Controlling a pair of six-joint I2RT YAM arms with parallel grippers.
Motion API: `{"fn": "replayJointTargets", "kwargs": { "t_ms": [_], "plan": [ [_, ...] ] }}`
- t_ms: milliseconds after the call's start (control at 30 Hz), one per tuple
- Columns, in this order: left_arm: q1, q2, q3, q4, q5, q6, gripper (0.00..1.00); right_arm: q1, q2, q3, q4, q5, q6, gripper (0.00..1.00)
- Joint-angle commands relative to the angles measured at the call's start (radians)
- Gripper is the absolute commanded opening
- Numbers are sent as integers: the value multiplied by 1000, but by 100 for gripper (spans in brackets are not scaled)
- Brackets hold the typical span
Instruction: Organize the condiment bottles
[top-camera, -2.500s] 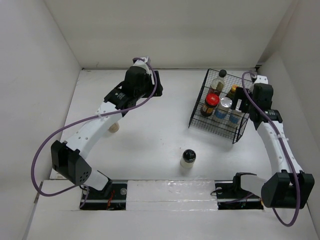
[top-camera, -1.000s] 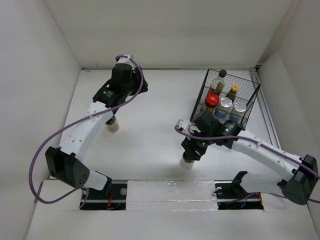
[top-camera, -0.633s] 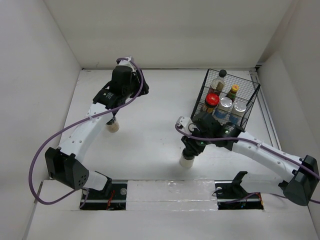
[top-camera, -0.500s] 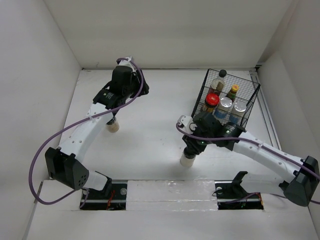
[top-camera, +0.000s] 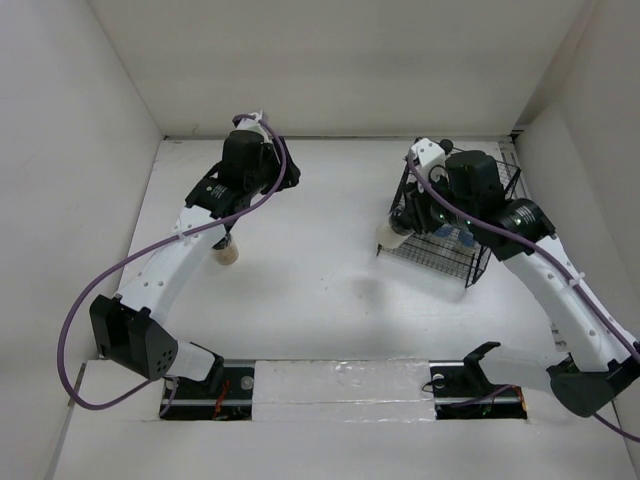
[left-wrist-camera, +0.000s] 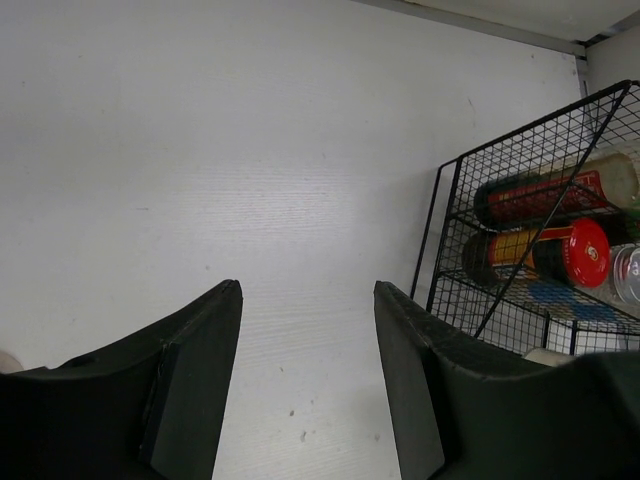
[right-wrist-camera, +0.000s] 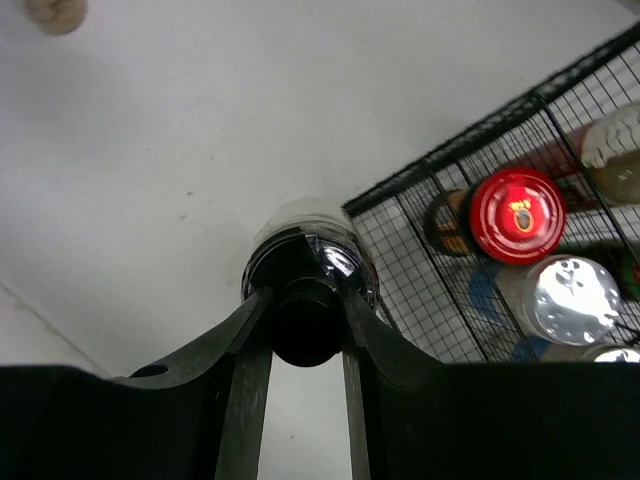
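The right tool is clamped on the black cap of a small pale jar and holds it at a tilt just beside the near left edge of the black wire rack. From above, this black-capped pale jar seems to hang clear of the white worktop. The rack stands at the far right of the worktop. Inside it are a jar with a round red lid, a shaker with a shiny silver cap just beside that jar, and a tall dark sauce bottle with a red label behind them.

The left tool hovers over the far left of the worktop with its fingers spread and nothing between them. A second pale jar stands on the left side, partly hidden under the left arm, well apart from the rack.
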Motion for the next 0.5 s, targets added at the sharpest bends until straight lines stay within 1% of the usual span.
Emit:
{"fn": "replayJointTargets", "kwargs": {
  "t_ms": [0,33,267,467],
  "plan": [
    [-3,-30,16,34,16,-11,51,-71,43,36,21,9,-21,5],
    [-3,-30,16,34,16,-11,51,-108,43,36,32,9,-21,5],
    [-3,-12,45,34,16,-11,51,-240,92,27,107,-15,-40,4],
    [-3,-12,54,34,16,-11,51,-274,110,48,143,-15,-40,4]
  ]
}}
